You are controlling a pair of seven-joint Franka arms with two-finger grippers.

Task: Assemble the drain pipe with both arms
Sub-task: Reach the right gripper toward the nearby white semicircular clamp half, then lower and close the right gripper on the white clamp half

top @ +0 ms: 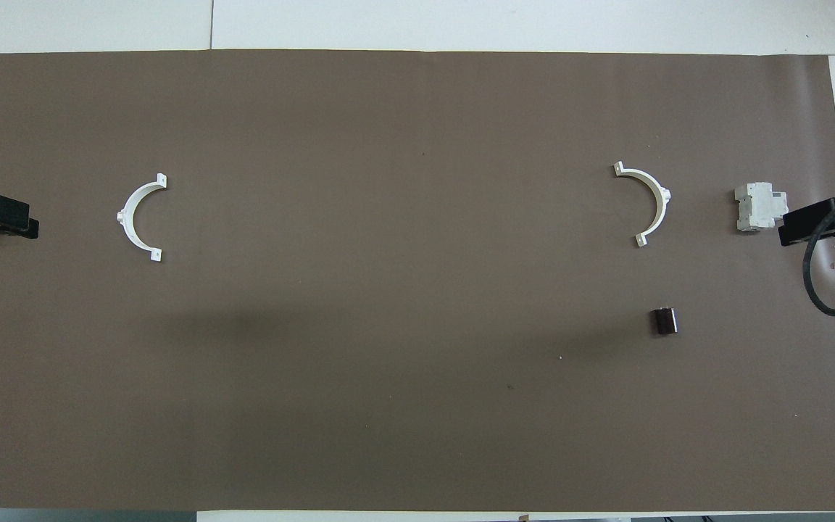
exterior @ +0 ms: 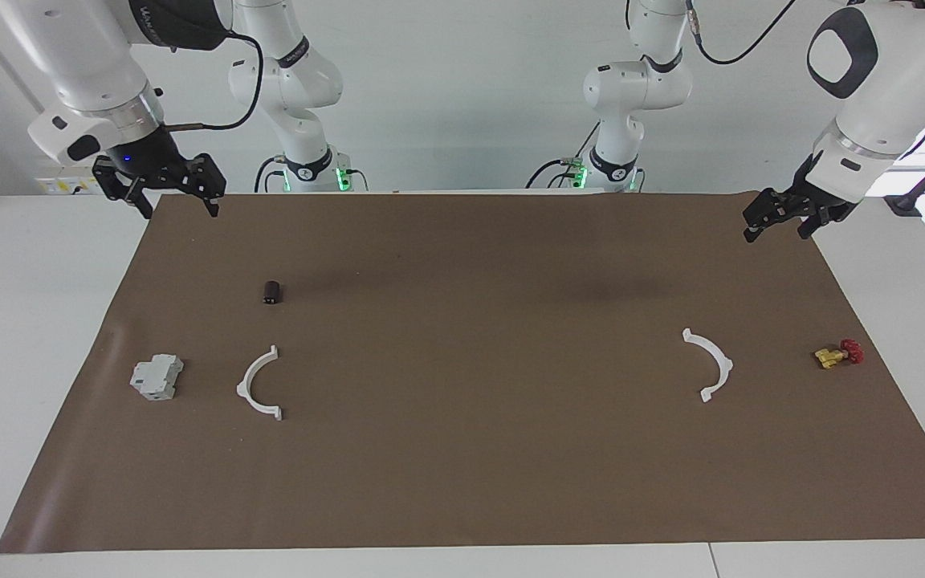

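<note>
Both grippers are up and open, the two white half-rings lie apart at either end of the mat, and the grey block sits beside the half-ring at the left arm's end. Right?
Not quite. The grey block sits beside the half-ring at the right arm's end, as the facing view shows. The other half-ring has the yellow-and-red valve beside it. The rest holds: left gripper and right gripper are up and open.

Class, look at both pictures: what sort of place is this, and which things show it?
Probably a robotics lab bench: two white arms with black grippers, right gripper and left gripper, raised over a table's brown mat with test parts, like a white half-ring.
</note>
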